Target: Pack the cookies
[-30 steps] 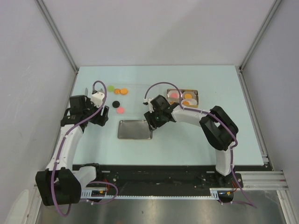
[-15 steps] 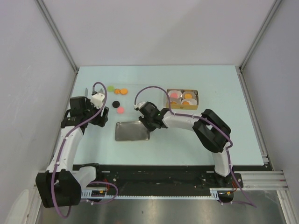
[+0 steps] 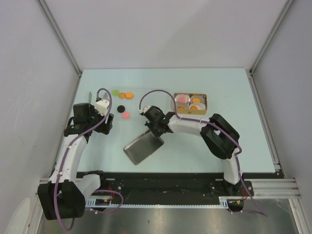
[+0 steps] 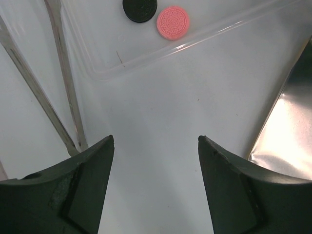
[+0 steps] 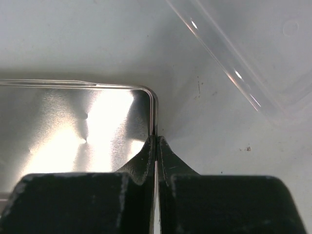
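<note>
The cookies lie on a clear plastic tray (image 3: 134, 100) at the back left: a green one (image 3: 115, 91), two orange ones (image 3: 126, 95), a black one (image 3: 121, 108) and a pink one (image 3: 126, 115). In the left wrist view the pink cookie (image 4: 172, 23) and the black cookie (image 4: 140, 7) lie ahead of my open, empty left gripper (image 4: 156, 139), which hovers over bare table. My right gripper (image 5: 156, 140) is shut on the rim of a shiny metal lid (image 5: 73, 126). The lid (image 3: 143, 148) sits skewed near the table's middle, under my right gripper (image 3: 157, 134).
A gold tin (image 3: 205, 103) at the back right holds white paper cups with orange and pink cookies in them. Thin metal tongs (image 4: 58, 78) lie left of the clear tray (image 4: 146, 61). The lid's edge (image 4: 292, 131) shows at the right of the left wrist view.
My right gripper has shut on the lid's rim after moving left. The lid has swung from lying square to a skewed angle. The left arm barely moved.
</note>
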`<state>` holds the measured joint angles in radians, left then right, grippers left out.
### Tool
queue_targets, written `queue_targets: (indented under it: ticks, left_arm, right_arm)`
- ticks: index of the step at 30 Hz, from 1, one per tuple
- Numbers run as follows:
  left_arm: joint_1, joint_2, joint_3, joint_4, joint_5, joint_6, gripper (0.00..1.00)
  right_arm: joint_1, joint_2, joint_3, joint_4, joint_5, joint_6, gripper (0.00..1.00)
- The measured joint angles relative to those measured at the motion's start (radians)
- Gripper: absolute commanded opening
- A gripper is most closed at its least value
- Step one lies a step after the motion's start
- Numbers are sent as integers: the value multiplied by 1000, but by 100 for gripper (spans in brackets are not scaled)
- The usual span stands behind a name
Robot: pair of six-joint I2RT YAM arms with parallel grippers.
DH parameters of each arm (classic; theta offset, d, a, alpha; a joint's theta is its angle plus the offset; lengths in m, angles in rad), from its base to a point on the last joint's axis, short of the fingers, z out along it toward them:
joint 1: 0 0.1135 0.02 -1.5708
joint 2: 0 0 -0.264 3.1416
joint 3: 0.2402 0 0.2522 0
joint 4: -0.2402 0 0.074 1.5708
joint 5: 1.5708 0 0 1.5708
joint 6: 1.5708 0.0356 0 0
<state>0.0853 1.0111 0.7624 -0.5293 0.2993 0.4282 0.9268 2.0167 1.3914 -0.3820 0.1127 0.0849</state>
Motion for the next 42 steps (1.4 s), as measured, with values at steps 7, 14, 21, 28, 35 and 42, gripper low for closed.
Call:
queue_targets:
  ticks: [7, 14, 21, 28, 35, 42]
  left_arm:
    - [0, -39, -24, 3, 48, 9, 75]
    - [-16, -45, -24, -27, 157, -4, 75]
    - [-75, -32, 19, -16, 180, -65, 75]
    - [-137, 73, 108, 20, 256, -159, 75]
    - [-140, 161, 167, 70, 411, -244, 75]
    - [-140, 207, 167, 125, 519, -300, 75]
  right_arm:
    - [-49, 2, 135, -177, -62, 2, 0]
    - [-130, -40, 300, -235, -72, 22, 0]
    - [-179, -131, 358, -237, -63, 55, 0]
    - [-198, -154, 405, -235, -45, 70, 0]
    - [-224, -162, 419, -226, -37, 80, 0]
    - [-235, -191, 419, -218, -37, 88, 0]
